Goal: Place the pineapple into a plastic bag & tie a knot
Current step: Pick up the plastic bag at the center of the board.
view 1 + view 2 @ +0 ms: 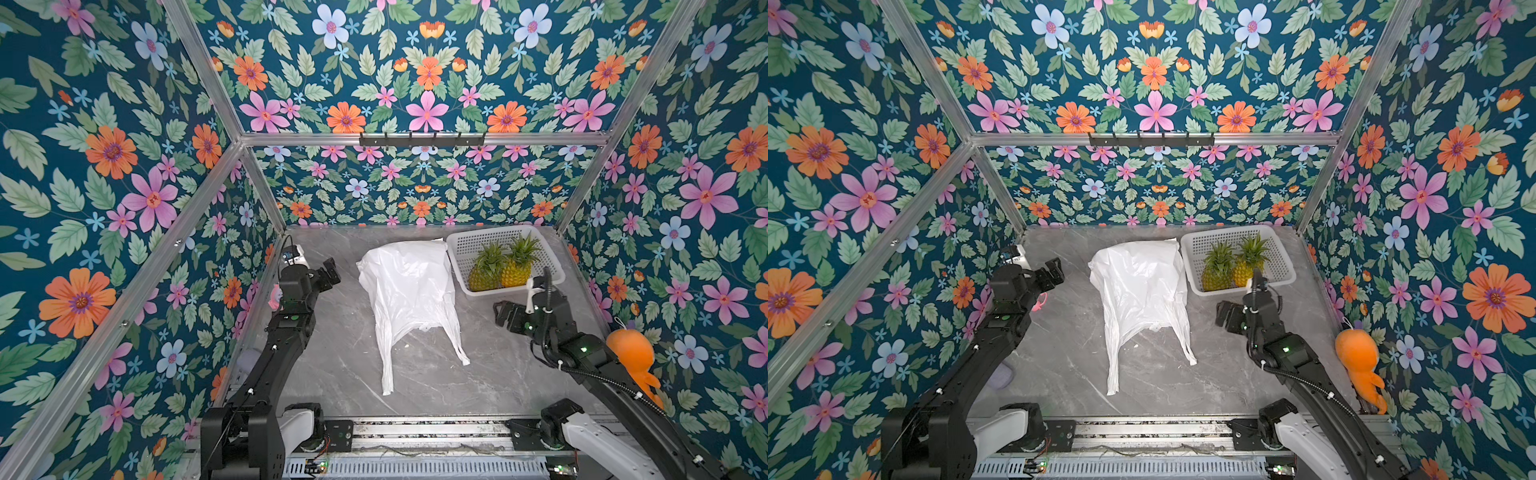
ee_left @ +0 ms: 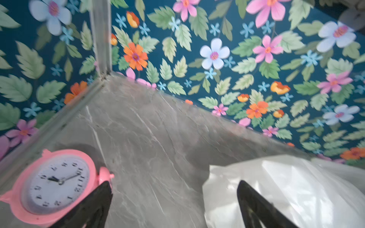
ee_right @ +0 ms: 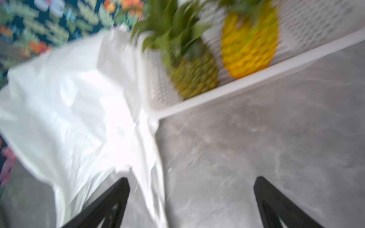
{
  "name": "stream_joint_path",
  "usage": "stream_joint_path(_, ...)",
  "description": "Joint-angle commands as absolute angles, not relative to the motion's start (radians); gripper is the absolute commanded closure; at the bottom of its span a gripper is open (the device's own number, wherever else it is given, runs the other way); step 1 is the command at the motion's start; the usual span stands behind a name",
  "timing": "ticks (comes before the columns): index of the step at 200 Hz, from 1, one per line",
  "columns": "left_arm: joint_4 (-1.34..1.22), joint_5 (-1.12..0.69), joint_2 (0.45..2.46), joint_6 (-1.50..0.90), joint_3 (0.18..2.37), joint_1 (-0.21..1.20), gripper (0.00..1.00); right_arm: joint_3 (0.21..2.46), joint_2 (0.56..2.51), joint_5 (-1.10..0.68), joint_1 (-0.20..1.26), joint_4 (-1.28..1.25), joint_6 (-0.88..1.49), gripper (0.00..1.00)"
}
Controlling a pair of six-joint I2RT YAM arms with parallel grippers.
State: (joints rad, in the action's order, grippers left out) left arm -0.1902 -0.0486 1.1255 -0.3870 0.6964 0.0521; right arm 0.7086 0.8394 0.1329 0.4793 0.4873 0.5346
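The right gripper and left gripper both stand wide and empty, one on each side of the plastic bag, neither touching it. The bag lies flat and limp mid-table, thin and crinkly, so I judge one layer near the handle straps should be pinched and lifted open first. The knobbly, spiky-crowned greenish pineapple and yellow pineapple lie side by side in the perforated white basket.
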Motion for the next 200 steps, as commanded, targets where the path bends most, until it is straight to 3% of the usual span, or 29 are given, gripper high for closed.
stream_joint_path(1,-0.100,-0.127,1.109,-0.419,0.702,0.073,0.00,0.752,0.958,0.253,0.688,0.628,0.620,0.01)
stream_joint_path(24,-0.090,-0.109,1.101,-0.415,0.704,0.102,0.00,0.793,1.178,0.263,0.840,0.578,0.624,0.01)
stream_joint_path(49,-0.051,-0.092,1.102,-0.407,0.719,0.119,0.00,0.847,1.367,0.266,0.913,0.554,0.631,0.12)
stream_joint_path(95,-0.027,-0.095,1.092,-0.407,0.717,0.129,0.00,0.839,1.536,0.201,0.919,0.441,0.620,0.30)
stream_joint_path(152,0.002,-0.102,1.076,-0.405,0.722,0.136,0.00,0.789,1.597,0.212,0.871,0.402,0.661,0.50)
stream_joint_path(170,0.023,-0.103,1.065,-0.405,0.730,0.145,0.00,0.802,1.597,0.211,0.870,0.405,0.637,0.64)
stream_joint_path(185,0.046,-0.102,1.050,-0.402,0.738,0.155,0.00,0.859,1.582,0.196,0.870,0.447,0.607,0.99)
stream_joint_path(200,0.078,-0.099,1.033,-0.391,0.751,0.172,0.00,0.932,1.540,0.147,0.868,0.470,0.583,1.00)
